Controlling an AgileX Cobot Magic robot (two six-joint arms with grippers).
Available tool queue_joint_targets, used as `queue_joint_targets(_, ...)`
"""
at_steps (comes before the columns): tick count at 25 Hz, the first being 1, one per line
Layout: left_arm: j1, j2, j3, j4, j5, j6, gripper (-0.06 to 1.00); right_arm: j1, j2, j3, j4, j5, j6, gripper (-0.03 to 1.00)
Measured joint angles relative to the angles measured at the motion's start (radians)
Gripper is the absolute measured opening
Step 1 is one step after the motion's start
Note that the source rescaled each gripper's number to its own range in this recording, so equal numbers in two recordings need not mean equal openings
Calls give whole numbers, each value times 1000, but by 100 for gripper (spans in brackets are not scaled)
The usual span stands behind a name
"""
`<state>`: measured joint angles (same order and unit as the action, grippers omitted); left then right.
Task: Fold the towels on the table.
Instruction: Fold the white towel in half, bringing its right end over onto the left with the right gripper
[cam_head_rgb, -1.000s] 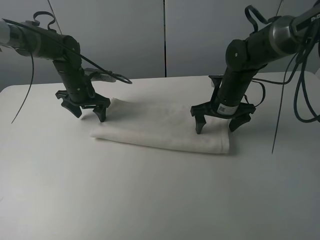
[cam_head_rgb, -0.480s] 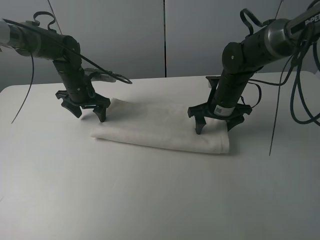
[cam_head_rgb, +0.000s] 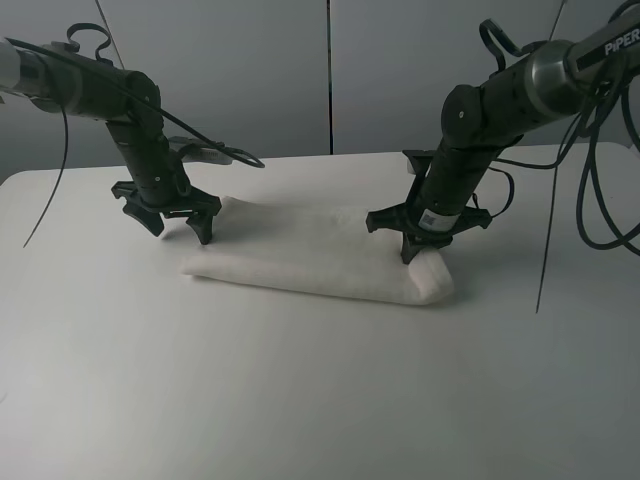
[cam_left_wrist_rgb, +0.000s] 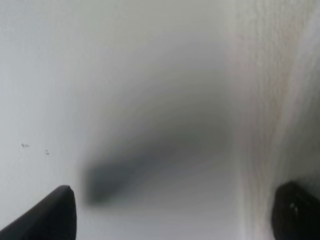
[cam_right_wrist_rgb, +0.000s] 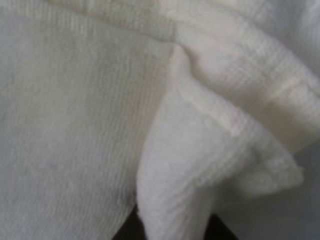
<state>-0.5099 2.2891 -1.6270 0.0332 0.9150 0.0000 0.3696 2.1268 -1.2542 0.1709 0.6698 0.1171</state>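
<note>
The white towel (cam_head_rgb: 320, 262) lies folded into a long strip across the middle of the white table (cam_head_rgb: 300, 400). My left gripper (cam_head_rgb: 178, 228) is open and empty, low over the table at the towel's far left corner. The left wrist view shows its two fingertips (cam_left_wrist_rgb: 50, 215) wide apart, the towel's edge (cam_left_wrist_rgb: 280, 100) beside one of them and bare table (cam_left_wrist_rgb: 100, 75) between them. My right gripper (cam_head_rgb: 412, 250) is down on the towel's right end and shut on a raised fold of it. In the right wrist view that fold (cam_right_wrist_rgb: 200, 165) stands up between the dark fingertips (cam_right_wrist_rgb: 125, 232). A white label shows on my right gripper.
Black cables (cam_head_rgb: 548, 250) hang down beside the right arm, over the table's right side. A grey panelled wall (cam_head_rgb: 330, 70) stands behind the table's far edge. Bare tabletop lies in front of the towel.
My right gripper has moved left and closed on the towel's right end, which has bunched up and drawn inward. The left arm has not moved.
</note>
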Motion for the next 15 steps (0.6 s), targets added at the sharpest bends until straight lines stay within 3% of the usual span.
queue_joint_targets(15, 0, 0, 0, 0, 4, 9, 99, 0, -77, 2, 41, 45, -26, 2)
